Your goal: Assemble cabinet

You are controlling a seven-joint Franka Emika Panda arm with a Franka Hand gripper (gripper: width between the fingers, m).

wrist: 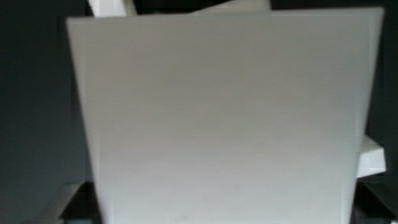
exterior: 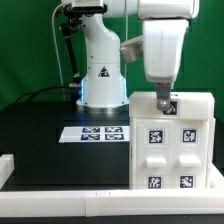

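The cabinet [exterior: 170,142], a white box with several square black-and-white tags on its front, stands upright at the exterior view's right. My gripper [exterior: 165,101] comes down onto a separate white block on top of it. In the wrist view a plain white face of the block [wrist: 222,120] fills nearly the whole picture. One dark fingertip [wrist: 61,205] shows at one side of that face, and the other shows at the opposite side. Both fingertips lie against the white face, so the gripper is shut on the block. The cabinet's inside is hidden.
The marker board [exterior: 100,133] lies flat on the black table [exterior: 40,130], beside the cabinet on the exterior view's left. The arm's white base [exterior: 100,75] stands behind it. A white rail [exterior: 80,197] runs along the table's front edge. A green wall stands at the back.
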